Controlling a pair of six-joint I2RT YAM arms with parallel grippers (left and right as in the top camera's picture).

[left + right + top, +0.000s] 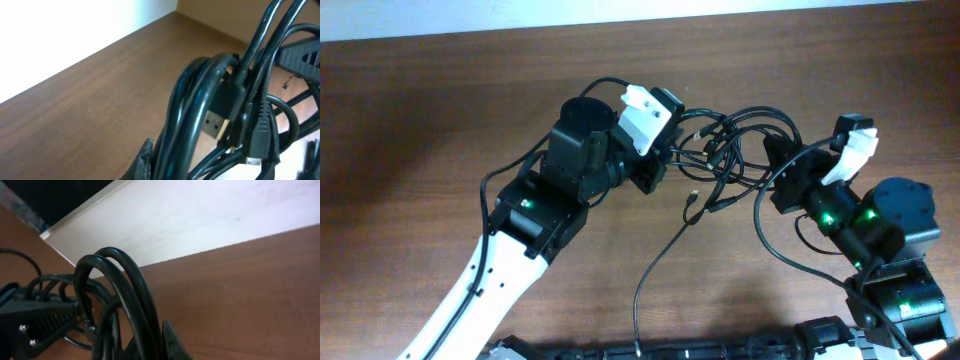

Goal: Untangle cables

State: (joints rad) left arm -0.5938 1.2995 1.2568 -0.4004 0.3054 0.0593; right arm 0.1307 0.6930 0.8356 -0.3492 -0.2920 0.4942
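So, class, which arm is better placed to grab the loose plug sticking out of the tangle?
Left, probably: the left gripper sits nearer the plug than the right gripper, though both seem to grip the cables.

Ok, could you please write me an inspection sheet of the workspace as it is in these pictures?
Surface: brown wooden table, no stains seen.
Job's things: black cables tangled in one bundle, held between both grippers; one cord trails toward the robot base; a USB plug shows.
Clutter: nothing seen.
Grippers: left gripper and right gripper each look closed on the cables; fingers mostly hidden.
Cables: arm wires loop beside the arms.
Surroundings: white wall behind the table.
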